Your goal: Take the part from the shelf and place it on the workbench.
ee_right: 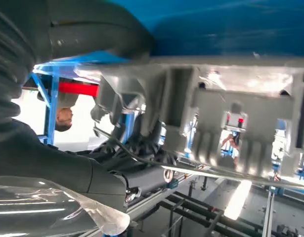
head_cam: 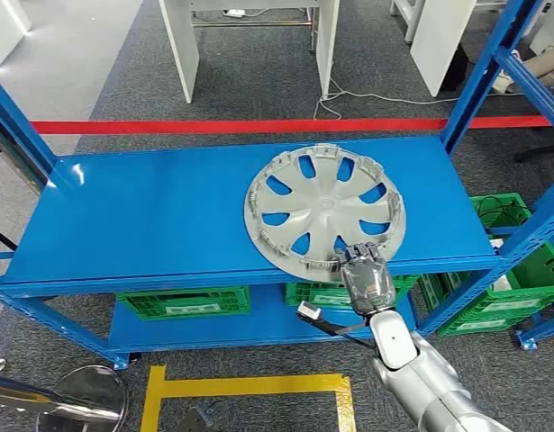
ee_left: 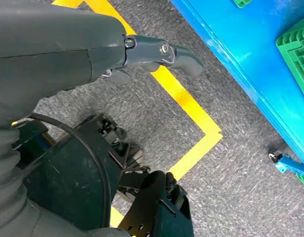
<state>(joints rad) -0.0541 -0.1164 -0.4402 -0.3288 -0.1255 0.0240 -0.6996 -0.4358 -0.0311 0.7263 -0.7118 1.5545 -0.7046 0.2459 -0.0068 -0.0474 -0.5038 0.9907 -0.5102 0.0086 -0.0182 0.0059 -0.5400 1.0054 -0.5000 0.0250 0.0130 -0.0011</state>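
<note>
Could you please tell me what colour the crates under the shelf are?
Green; the crates show best in the head view.

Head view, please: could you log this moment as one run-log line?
phase: grasping | right hand: grips near rim of hubcap | hubcap: flat on blue shelf | left hand: hangs over floor, holds nothing

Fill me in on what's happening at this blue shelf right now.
The robot is fetching a grey wheel cover that lies flat on the blue shelf, near its front edge. Its right robot hand grips the cover's near rim at the shelf's front edge; the cover has not been lifted yet. The left robot hand hangs low over the grey carpet and yellow floor tape, holding nothing. Green crates sit on the level below.
</note>
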